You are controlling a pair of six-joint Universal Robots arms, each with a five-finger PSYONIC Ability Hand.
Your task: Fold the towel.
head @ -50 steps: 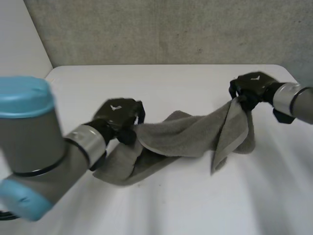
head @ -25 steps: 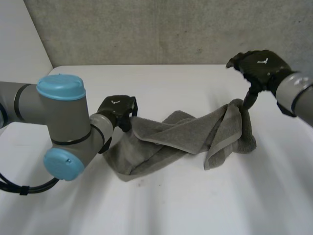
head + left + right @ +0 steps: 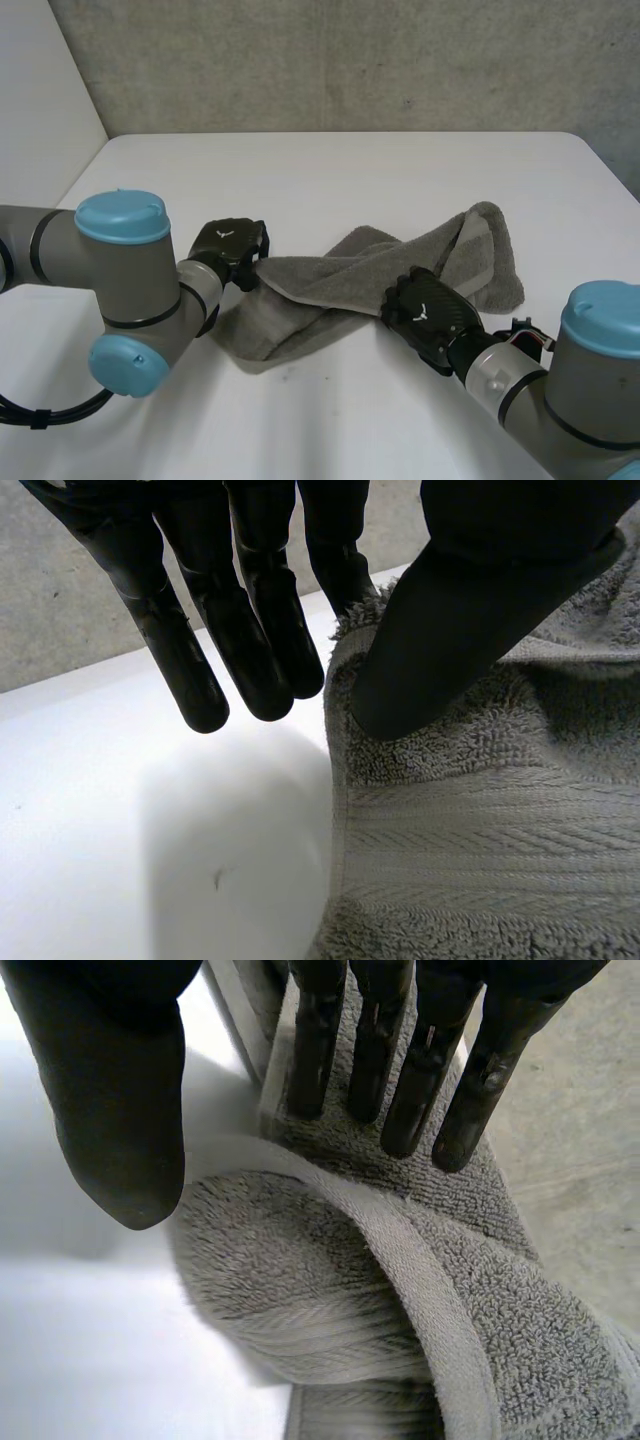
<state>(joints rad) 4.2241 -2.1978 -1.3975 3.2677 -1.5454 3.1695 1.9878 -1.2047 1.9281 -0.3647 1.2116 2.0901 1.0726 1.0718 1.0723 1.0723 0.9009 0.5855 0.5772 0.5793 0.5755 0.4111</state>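
Note:
The grey towel (image 3: 400, 270) lies crumpled in a long twisted band across the middle of the white table (image 3: 330, 180). My left hand (image 3: 228, 248) is at its left end. In the left wrist view the thumb (image 3: 450, 630) rests on the towel's (image 3: 480, 830) edge while the straight fingers (image 3: 250, 630) hang over bare table beside it, and the hand holds the towel. My right hand (image 3: 430, 315) is at the towel's near edge, around the middle. In the right wrist view its fingers (image 3: 400, 1080) are straight and spread from the thumb (image 3: 120, 1090) above a rolled fold of the towel (image 3: 330, 1290), holding nothing.
A grey wall (image 3: 350, 60) runs along the table's far edge. Bare table lies in front of the towel and beyond it. My right arm's elbow (image 3: 600, 350) stands close to the near right corner, and my left arm's elbow (image 3: 120, 290) is at the left.
My right hand let go of the towel's right end, which dropped to the table, and came down to the near edge. My left hand lowered the left end and kept hold of it.

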